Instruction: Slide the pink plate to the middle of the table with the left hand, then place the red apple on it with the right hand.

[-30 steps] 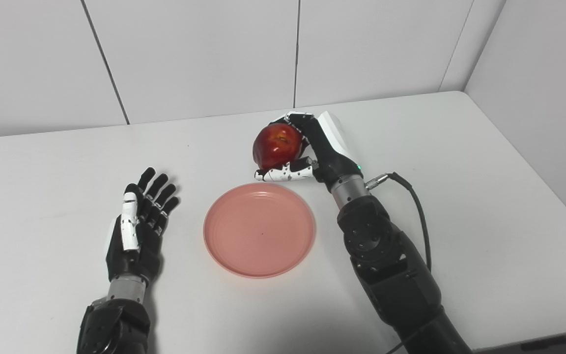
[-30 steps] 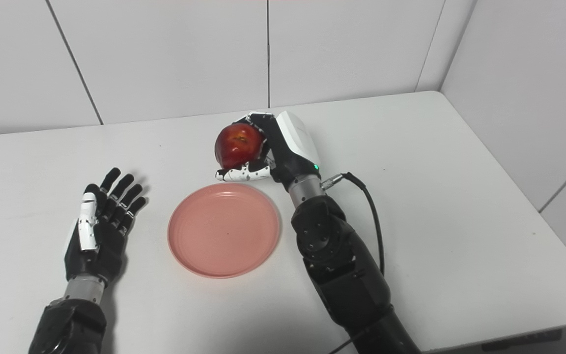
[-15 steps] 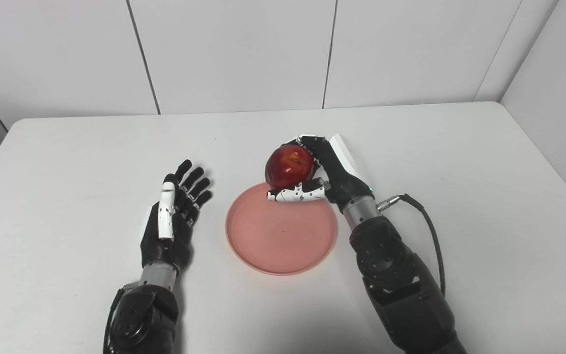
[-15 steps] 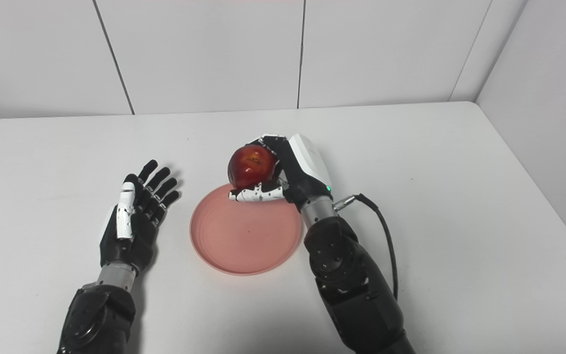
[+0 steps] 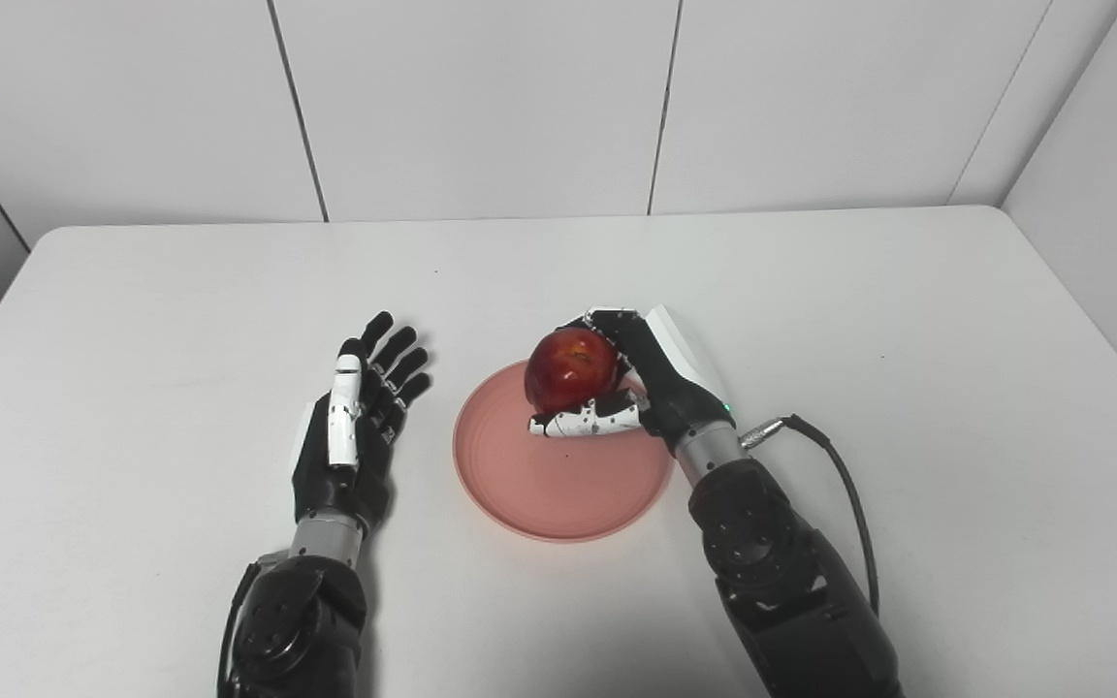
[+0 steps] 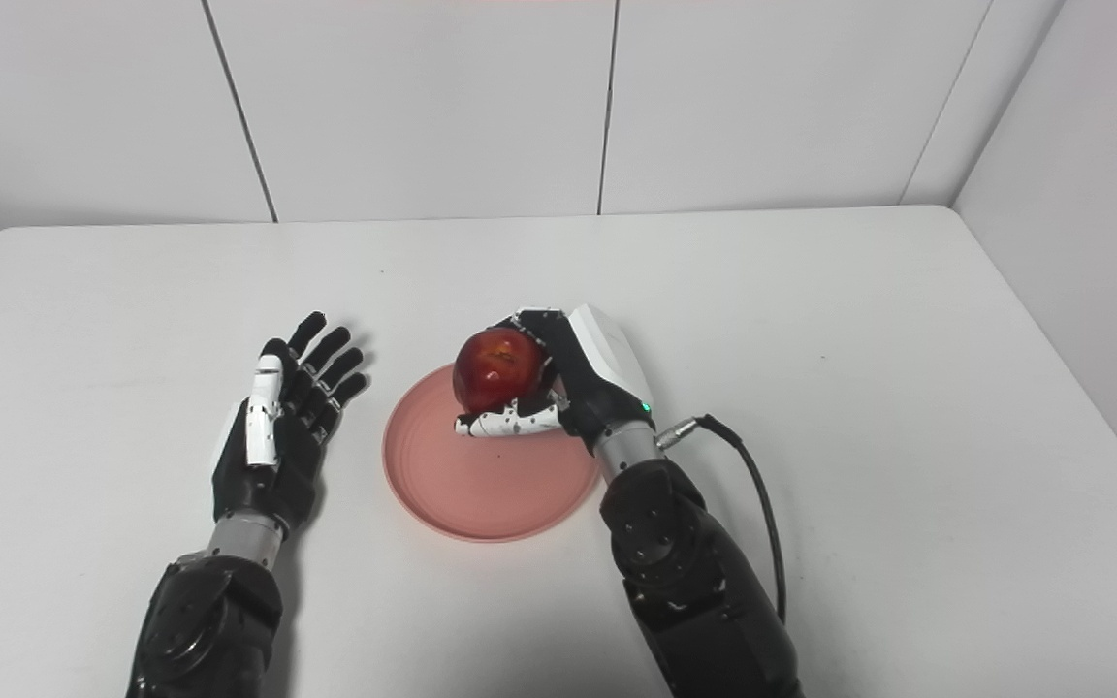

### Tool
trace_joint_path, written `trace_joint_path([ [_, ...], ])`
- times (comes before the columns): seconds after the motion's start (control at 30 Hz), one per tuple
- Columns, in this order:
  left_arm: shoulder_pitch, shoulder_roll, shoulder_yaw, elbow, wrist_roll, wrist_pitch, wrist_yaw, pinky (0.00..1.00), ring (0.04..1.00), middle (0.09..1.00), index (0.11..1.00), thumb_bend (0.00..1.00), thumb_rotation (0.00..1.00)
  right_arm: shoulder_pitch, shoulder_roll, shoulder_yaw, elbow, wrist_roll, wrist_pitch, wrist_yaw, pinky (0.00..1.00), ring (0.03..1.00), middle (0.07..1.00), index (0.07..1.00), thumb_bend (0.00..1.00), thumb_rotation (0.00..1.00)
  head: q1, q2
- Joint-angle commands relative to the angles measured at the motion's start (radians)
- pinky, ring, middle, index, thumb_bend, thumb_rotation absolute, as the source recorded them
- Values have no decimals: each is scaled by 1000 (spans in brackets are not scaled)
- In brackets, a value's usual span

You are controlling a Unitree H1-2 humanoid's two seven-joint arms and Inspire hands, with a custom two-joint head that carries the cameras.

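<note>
White table [image 5: 908, 320] fills the view, walled in by pale panels [image 5: 481, 97] behind and at the right. The pink plate [image 5: 558, 494] sits near the middle of it, toward the front edge. The left hand [image 5: 355, 427] lies just beside the plate's left rim, apart from it, fingers spread and holding nothing. Over on the other side, the right hand [image 5: 651, 383] is wrapped around the red apple [image 5: 570, 368], thumb underneath, fingers curled over the top, and that apple is above the plate's far half; whether it touches the plate is not clear. A black cable [image 5: 845, 485] loops off the right wrist.
</note>
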Motion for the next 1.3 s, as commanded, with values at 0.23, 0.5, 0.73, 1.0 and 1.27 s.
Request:
trace_joint_path([
  [0.23, -4, -15, -2, -7, 4, 18, 17, 880, 878, 887, 880, 372, 1000, -11, 0, 15, 5, -15, -90, -21, 383, 449, 503, 487, 514, 128, 8, 5],
  [0.5, -6, -20, -3, -13, 5, 22, 22, 880, 877, 887, 880, 373, 1000, -7, -9, 44, 11, -58, -96, -11, 362, 439, 509, 488, 515, 130, 18, 8],
  [0.73, -11, -21, 1, -6, 3, 11, 25, 880, 877, 885, 881, 371, 1000, -1, -12, 73, 12, -97, -119, -21, 328, 413, 499, 487, 516, 129, 26, 8],
  [1.0, -10, -25, 1, -12, -1, 17, 27, 883, 879, 889, 886, 372, 1000, 7, -13, 85, 17, -116, -138, -10, 281, 376, 475, 487, 517, 129, 31, 8],
  [1.27, -12, -27, -1, -12, 5, 18, 33, 877, 878, 886, 880, 369, 1000, 11, -15, 94, 20, -137, -139, -3, 255, 350, 458, 487, 517, 131, 33, 8],
])
